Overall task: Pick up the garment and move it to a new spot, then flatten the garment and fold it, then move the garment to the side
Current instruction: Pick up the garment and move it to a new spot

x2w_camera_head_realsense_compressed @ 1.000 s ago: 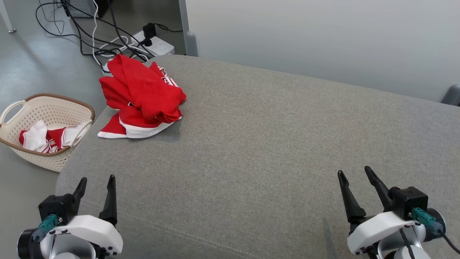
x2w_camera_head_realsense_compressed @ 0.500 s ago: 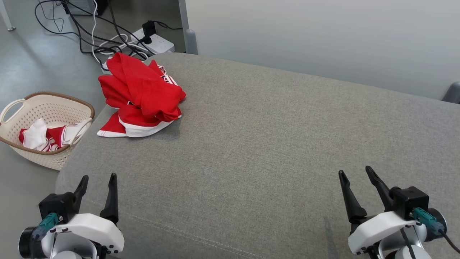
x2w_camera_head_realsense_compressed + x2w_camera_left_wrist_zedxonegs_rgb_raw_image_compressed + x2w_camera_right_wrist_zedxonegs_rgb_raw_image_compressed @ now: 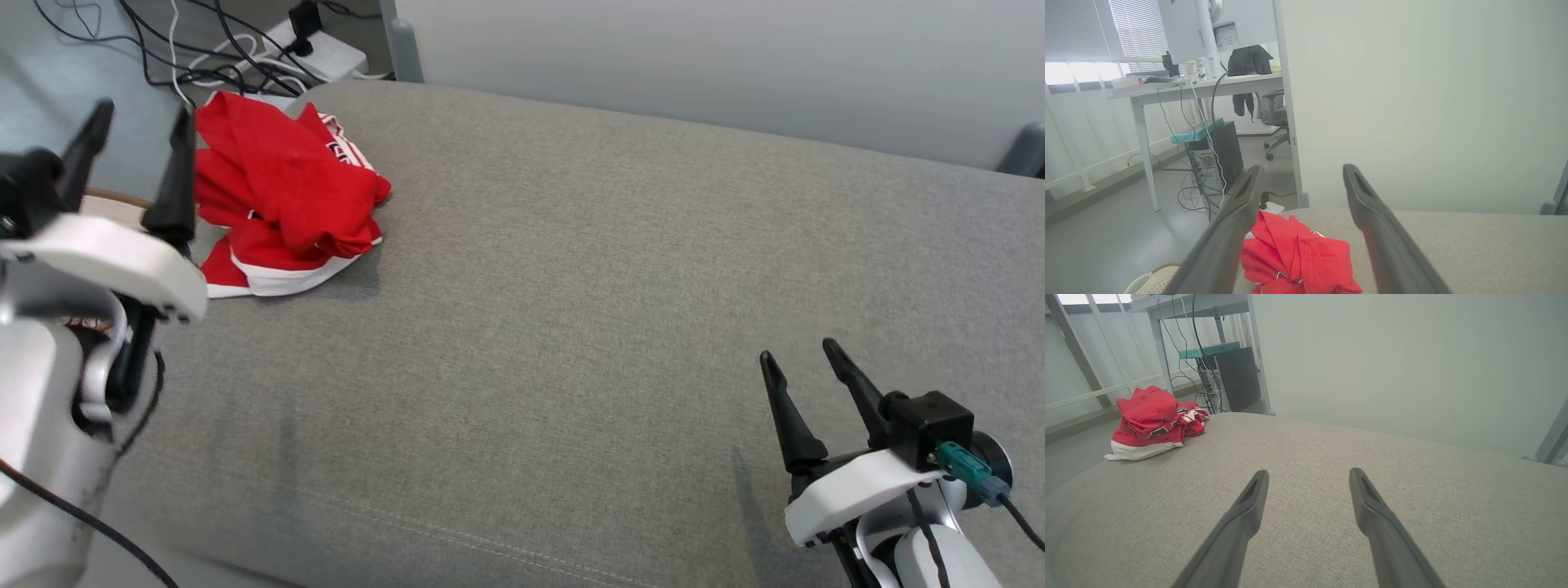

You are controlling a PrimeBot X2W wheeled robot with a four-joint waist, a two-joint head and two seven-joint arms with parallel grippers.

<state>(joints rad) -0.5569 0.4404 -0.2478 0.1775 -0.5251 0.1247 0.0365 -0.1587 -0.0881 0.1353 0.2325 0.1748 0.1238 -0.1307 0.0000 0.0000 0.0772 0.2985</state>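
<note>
The left arm is held high at the left of the head view. Its pale forearm [image 3: 41,457] rises from the lower corner and its white wrist housing [image 3: 114,261] sits above it. The left tool [image 3: 145,110] points up that view with its two dark fingers well apart and nothing between them. The right-hand finger [image 3: 175,180] overlaps the left edge of the garment [image 3: 286,196] in that view. From the left wrist the tool [image 3: 1303,169] looks almost level across the bench [image 3: 1453,237]. Its right fingertip stands against the pale wall, and the garment [image 3: 1298,253] lies lower down between the two fingers, apart from them.

The garment is a crumpled red heap with white trim, resting on the far left corner of the padded grey bench [image 3: 571,286], close to its rounded edge. Cables and a power strip [image 3: 326,53] lie on the floor beyond it. The rim of a pale basket [image 3: 1153,279] shows on the floor to its left.

The right arm sits low at the near right. The right tool [image 3: 797,351] points up the head view, leaning slightly left, with its fingers spread and empty. In its own wrist view the right tool [image 3: 1309,473] hovers over bare grey fabric [image 3: 1331,465], well apart from the garment [image 3: 1149,416] at the far left.
</note>
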